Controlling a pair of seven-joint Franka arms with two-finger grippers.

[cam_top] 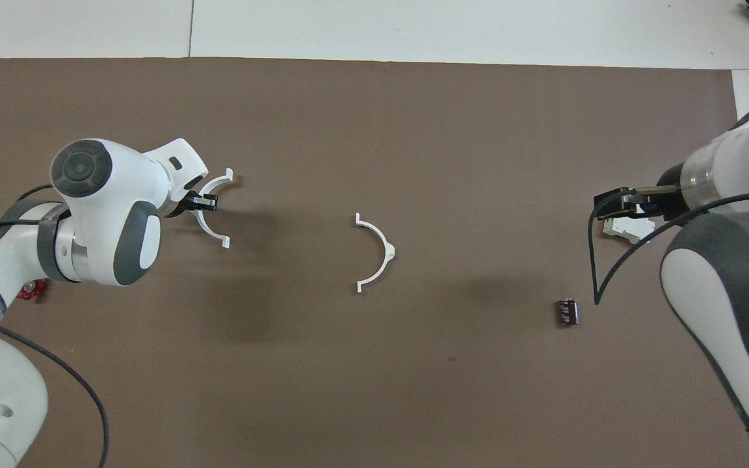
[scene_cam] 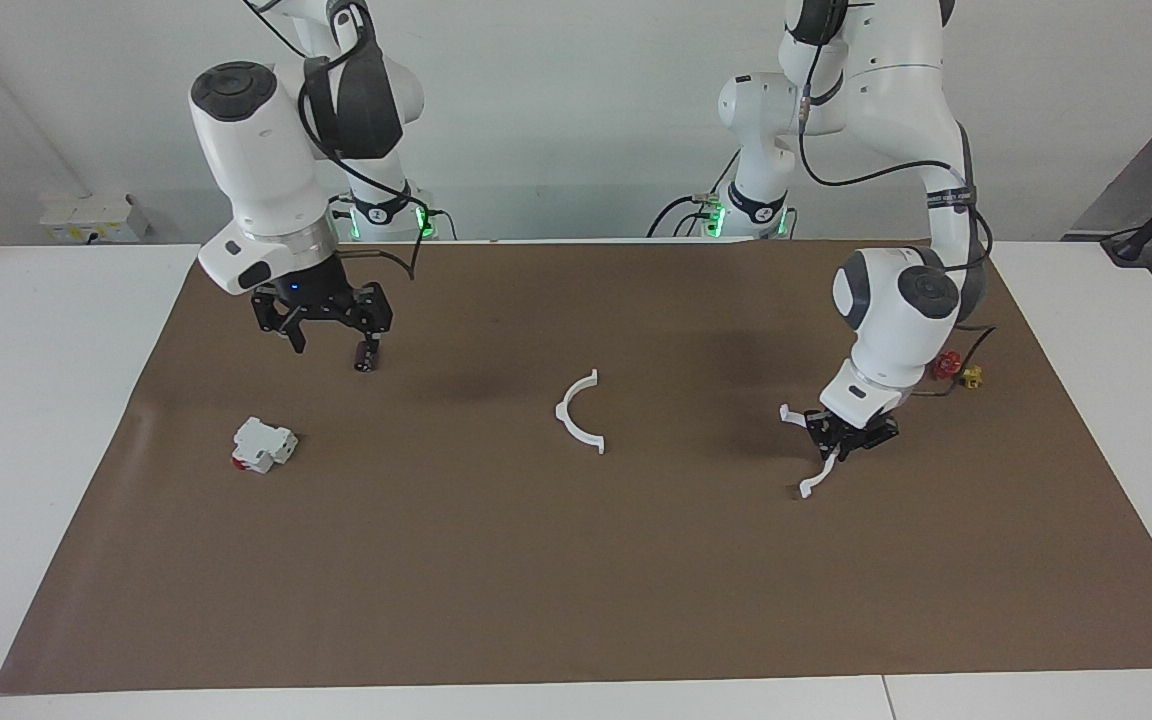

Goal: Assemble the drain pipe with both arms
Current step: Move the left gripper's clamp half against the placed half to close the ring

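Two white half-rings make up the drain pipe, and they lie well apart. One half-ring [scene_cam: 578,412] rests flat on the brown mat [scene_cam: 576,580] near the middle of the desk, its open side toward the left arm's end. The other half-ring [scene_cam: 814,452] is pinched at the middle of its arc by the left gripper [scene_cam: 841,447], jaws shut on it, low over the mat at that arm's end; I cannot tell whether its lower tip touches the mat.

The right gripper [scene_cam: 321,345] hangs with jaws wide and empty, high over the mat at its own end, above the dark cylinder [cam_top: 567,311] and the white block [scene_cam: 263,444] with red on it; this arm is moving away.

Each piece looks like thin moulded plastic: smooth, light, a narrow curved strip with small outward tabs at the ends and one at mid-arc. It is probably springy rather than stiff, so a hard squeeze across the arc could flex it or flick it away. The flat band at mid-arc seems the safest place to grip, leaving the end tabs free to mate.
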